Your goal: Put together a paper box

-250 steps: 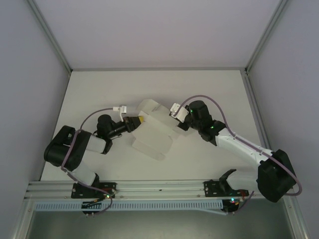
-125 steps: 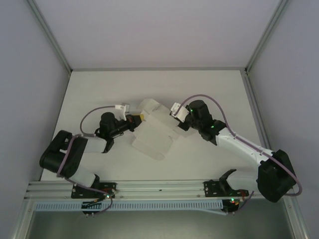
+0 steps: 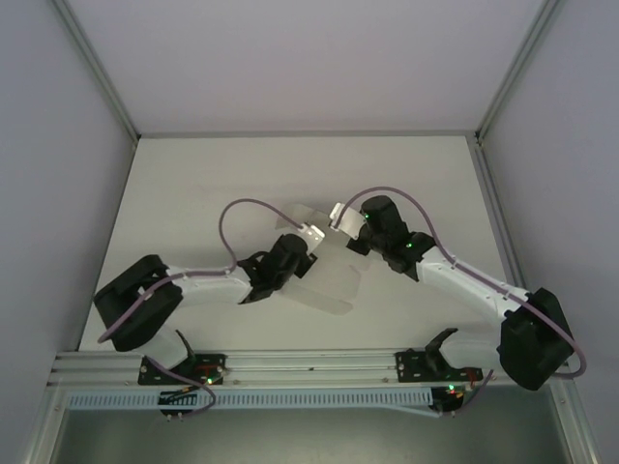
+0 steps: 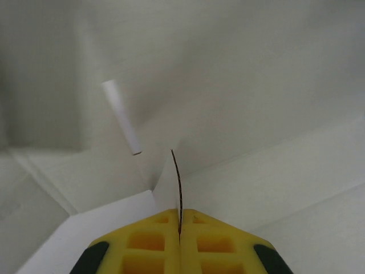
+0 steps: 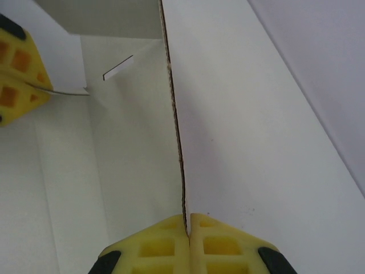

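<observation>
Top view: the paper box [image 3: 329, 275] lies partly unfolded near the middle of the table [image 3: 193, 184], between the two wrists, its pale panels spread toward the near edge. The left arm [image 3: 208, 280] reaches in from the left and the right arm [image 3: 464, 280] from the right; both wrists meet the card on its far side, close to each other. Left wrist view: the left gripper [image 4: 180, 221] has its yellow fingers [image 4: 142, 245] pressed together, with a thin panel edge of the box [image 4: 268, 171] caught between the tips. The edge rises from the tips, curving slightly left. A small narrow flap [image 4: 121, 117] stands tilted above and to the left, apart from the fingers. White panels lie on both sides of the pinch. Right wrist view: the right gripper [image 5: 188, 220] is likewise fully closed on a card edge, which runs from the tips straight up to the top of the frame. The bare table top lies to the right of that edge and a folded interior of the box to its left. At upper left, one yellow finger [image 5: 16, 65] of the left gripper shows, with a thin card edge at its tip. Both grippers hold the same box, on separate panels.
</observation>
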